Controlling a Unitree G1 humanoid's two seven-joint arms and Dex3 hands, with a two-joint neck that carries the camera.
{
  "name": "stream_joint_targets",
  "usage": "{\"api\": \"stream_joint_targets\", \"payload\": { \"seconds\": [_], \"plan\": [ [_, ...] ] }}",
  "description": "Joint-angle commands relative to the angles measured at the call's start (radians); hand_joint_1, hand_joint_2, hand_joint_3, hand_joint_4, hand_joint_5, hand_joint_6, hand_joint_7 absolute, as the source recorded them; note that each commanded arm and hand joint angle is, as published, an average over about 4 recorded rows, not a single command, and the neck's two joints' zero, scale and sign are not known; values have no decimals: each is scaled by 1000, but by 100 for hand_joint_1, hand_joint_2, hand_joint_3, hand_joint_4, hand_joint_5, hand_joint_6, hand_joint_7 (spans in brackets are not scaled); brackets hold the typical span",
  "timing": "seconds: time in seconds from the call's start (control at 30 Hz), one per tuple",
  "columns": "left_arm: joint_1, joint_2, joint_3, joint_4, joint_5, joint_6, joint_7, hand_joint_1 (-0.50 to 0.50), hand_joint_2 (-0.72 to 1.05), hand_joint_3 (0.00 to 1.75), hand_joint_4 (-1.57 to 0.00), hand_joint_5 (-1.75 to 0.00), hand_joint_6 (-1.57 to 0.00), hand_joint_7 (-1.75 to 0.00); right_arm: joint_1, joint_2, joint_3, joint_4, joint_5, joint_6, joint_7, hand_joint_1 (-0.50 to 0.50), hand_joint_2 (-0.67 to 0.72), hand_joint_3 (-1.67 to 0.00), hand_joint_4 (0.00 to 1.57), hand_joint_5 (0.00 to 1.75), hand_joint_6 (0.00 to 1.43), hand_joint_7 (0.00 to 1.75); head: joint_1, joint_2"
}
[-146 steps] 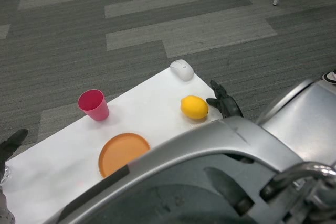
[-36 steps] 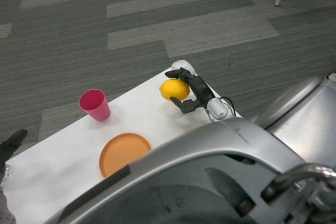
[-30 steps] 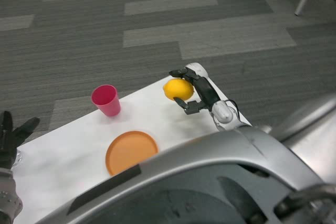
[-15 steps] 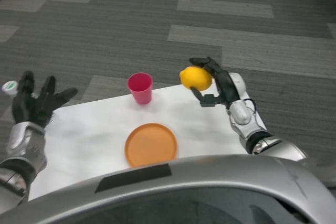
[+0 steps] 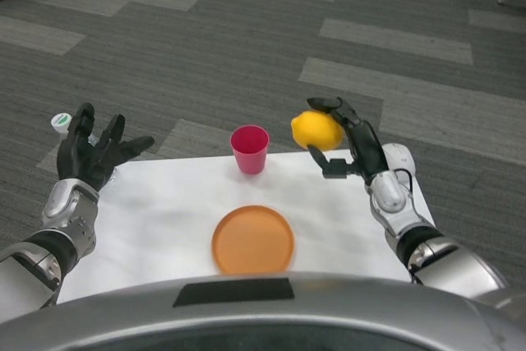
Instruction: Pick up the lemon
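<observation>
Lemon (image 5: pixel 316 130) gripped in right hand (image 5: pixel 349 141)

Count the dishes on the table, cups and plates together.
2. A pink cup stands upright near the table's far edge, and an orange plate lies nearer the robot, in front of the cup. The curved rim along the bottom could hide more.

white table (image 5: pixel 156 219): orange plate (image 5: pixel 253 240) near front edge, pink cup (image 5: pixel 249 150) just behind plate, w/ far edge.
</observation>
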Motion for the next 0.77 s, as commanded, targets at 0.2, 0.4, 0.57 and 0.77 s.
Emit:
{"api": "stream_joint_targets", "payload": {
  "seconds": [0.2, 0.4, 0.57, 0.77],
  "plan": [
    [9, 14, 7, -7, 2, -12, -1, 50, 105, 9, 0, 0, 0, 0, -33, -5, 2, -13, 19, -6, -7, -17, -60, -127, 31, 155, 31, 56, 9, 38],
    [12, 13, 8, -7, 2, -13, -1, 50, 105, 9, 0, 0, 0, 0, -32, -5, 5, -13, 25, -6, -10, -17, -60, -127, 31, 155, 31, 59, -1, 60],
    [15, 12, 9, -7, 3, -14, -1, 50, 105, 9, 0, 0, 0, 0, -32, -5, 6, -13, 26, -6, -11, -17, -60, -127, 31, 155, 31, 56, 2, 55],
    [21, 12, 12, -9, 3, -17, -1, 50, 105, 9, 0, 0, 0, 0, -32, -5, 6, -11, 26, -6, -13, -17, -60, -127, 31, 155, 31, 56, 0, 65]
  ]
}}
